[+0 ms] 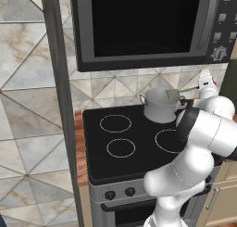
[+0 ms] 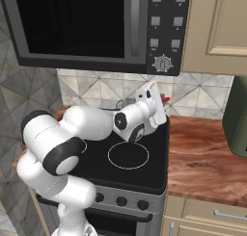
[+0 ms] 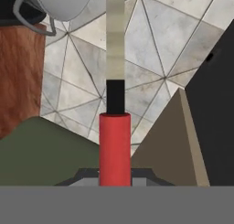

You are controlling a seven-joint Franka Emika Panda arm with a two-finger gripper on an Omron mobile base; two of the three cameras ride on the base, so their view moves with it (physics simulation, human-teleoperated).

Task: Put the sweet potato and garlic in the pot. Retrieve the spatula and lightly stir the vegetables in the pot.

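The claw [image 3: 115,173] is pinching the spatula [image 3: 115,141] by its red handle, with the dark neck and pale shaft running straight up toward twelve o'clock in the hand view. In the left base view the spatula's grey blade [image 1: 173,95] is hanging just over the rim of the pot [image 1: 158,105], at about two o'clock from the pot's middle, while the hand is reaching in from three o'clock. The pot is sitting on the black stove [image 1: 129,142] at its rear, near the tiled wall [image 1: 28,73] and below the microwave [image 1: 143,27].

Judging by this, the retrieval of the spatula is finished and the stirring is only getting started, or is about to. Whether the sweet potato and the garlic are already lying inside the pot cannot be told, because the pot's interior is not open to any camera here; neither vegetable is lying on the stove or on the wooden tabletop [image 2: 202,158]. What seems left is lowering the blade into the pot and moving it gently around.
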